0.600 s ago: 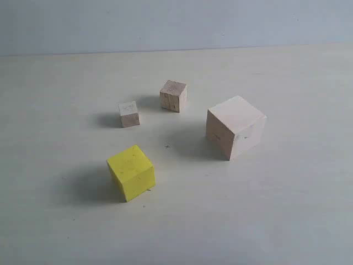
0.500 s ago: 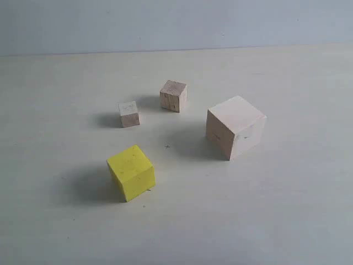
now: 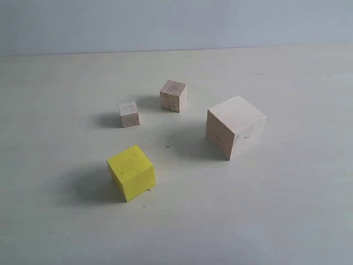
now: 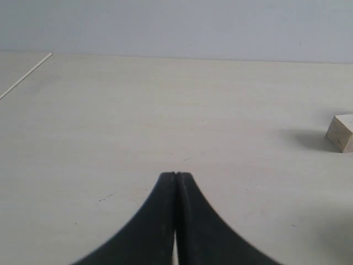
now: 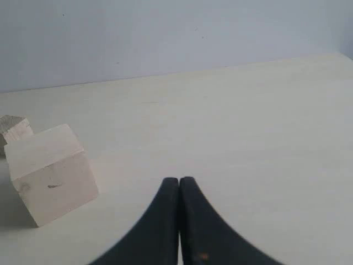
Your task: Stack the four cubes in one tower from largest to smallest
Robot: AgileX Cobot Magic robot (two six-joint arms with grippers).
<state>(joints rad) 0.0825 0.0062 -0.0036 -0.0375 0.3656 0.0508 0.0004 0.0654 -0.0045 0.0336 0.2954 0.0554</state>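
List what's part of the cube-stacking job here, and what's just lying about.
Job:
- large pale wood cube
- yellow cube
- small wood cube
- smallest wood cube
- left gripper and right gripper, both shut, holding nothing

Not job:
- nothing loose in view; only the table and the wall behind it

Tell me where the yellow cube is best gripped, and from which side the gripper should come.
Probably from above, closing on two opposite side faces. The yellow cube sits flat on the table, all sides free, no other cube touching it. One upright edge points toward the exterior camera, so the wrist should turn to match. The left gripper is shut and must open first.
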